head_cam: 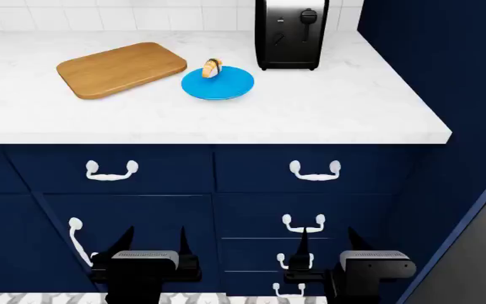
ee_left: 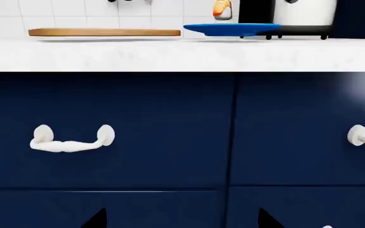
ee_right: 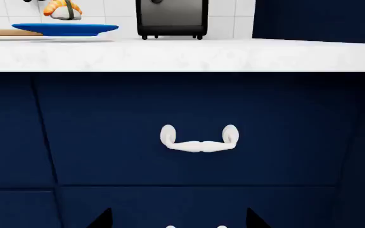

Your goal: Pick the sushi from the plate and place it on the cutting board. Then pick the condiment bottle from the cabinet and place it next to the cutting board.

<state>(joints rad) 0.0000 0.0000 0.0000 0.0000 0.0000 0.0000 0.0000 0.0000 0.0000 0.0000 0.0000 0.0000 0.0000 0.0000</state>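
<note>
Head view: high above the white counter (head_cam: 328,101), angled forward and down, taking in countertop, navy drawer fronts and both grippers low at the near edge. Left wrist view: low, close before the drawers, facing level toward the far tiled wall, just grazing the counter surface. Right wrist view: same height and heading, set further right. Shared by all three: blue plate (head_cam: 218,83) with sushi (head_cam: 212,68), cutting board (head_cam: 121,68), toaster (head_cam: 291,33).

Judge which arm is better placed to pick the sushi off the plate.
Left, marginally. The sushi sits near the plate's middle, toward its far side. The left gripper hangs nearer the plate; the right gripper hangs further right. Both are open and low.
</note>
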